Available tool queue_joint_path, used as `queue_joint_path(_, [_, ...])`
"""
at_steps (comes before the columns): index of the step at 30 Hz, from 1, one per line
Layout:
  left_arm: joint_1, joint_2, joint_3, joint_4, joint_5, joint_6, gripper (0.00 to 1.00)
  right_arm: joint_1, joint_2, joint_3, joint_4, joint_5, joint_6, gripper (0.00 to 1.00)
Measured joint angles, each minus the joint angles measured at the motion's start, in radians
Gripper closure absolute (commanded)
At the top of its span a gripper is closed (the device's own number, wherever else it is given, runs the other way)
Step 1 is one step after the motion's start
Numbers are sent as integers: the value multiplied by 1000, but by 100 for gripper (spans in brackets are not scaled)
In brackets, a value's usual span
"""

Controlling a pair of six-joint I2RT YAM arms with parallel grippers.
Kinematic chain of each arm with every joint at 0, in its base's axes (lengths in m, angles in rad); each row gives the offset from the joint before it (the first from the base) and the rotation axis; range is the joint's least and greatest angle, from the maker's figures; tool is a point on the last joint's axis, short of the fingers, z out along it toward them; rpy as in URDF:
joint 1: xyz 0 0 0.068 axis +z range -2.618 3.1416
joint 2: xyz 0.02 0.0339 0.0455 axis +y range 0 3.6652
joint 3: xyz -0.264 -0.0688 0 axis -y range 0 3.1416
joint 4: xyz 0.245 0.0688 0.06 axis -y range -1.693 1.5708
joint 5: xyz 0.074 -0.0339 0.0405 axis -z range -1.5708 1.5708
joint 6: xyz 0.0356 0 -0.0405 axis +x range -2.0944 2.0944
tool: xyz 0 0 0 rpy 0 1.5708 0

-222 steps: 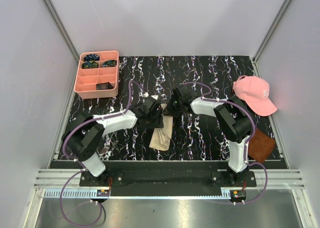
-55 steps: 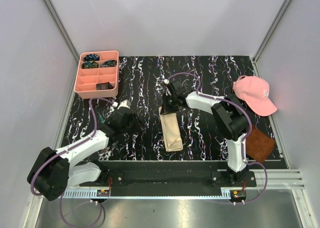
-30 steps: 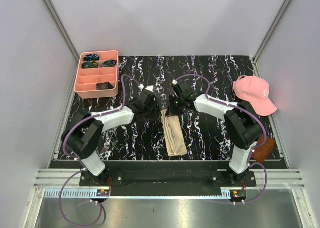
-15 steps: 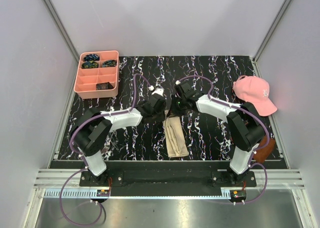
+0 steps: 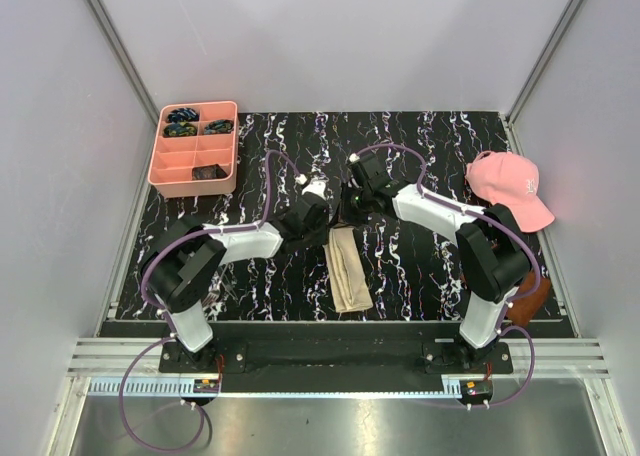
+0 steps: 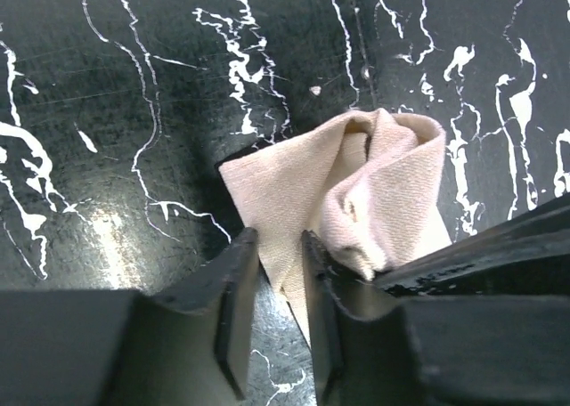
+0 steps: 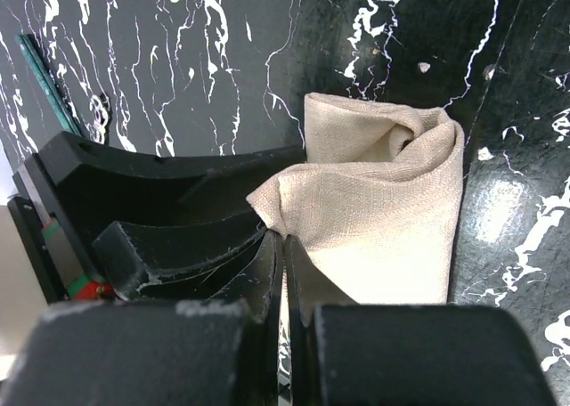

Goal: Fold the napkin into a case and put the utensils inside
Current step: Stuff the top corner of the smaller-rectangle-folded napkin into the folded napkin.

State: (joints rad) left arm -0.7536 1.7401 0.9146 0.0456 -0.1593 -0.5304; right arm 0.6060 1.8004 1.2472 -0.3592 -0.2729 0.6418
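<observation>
Nearest, on the black white-veined bench [image 5: 420,266], a beige-tan cloth napkin [image 5: 350,276] lies folded into a narrow strip running away between the two arms. At its far end the left gripper [image 6: 278,246] straddles one edge, jaws a narrow gap apart. Just beside it, the right gripper [image 7: 283,241] is pressed together on the napkin's lifted corner. Farther back sit a pink baseball cap [image 5: 510,188] on the right and a salmon compartment tray [image 5: 234,146] on the left.

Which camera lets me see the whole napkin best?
The top external view: there the napkin shows along nearly all its length, a long folded tan strip on the black marbled table. Each wrist view shows only its far end up close, bunched into folds, with the rest out of sight.
</observation>
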Motion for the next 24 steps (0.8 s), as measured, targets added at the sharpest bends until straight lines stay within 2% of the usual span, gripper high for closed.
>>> queue_joint_path(4, [-3,-13,-31,16,-8,3,61,-2,0,0,-6,-5,3,100])
queue_joint_path(9, [-8,-17,-35,16,-14,3,66,-3,0,0,-6,-7,4,100])
queue_joint_path(19, [-12,-3,-19,16,-22,3,81,-3,0,0,-6,-10,4,100])
queue_joint_path(20, [-12,-3,-17,16,-23,3,86,-3,0,0,-6,-10,4,100])
queue_joint_path(24, [-12,2,-3,17,-30,6,93,-3,0,0,-6,-10,4,100])
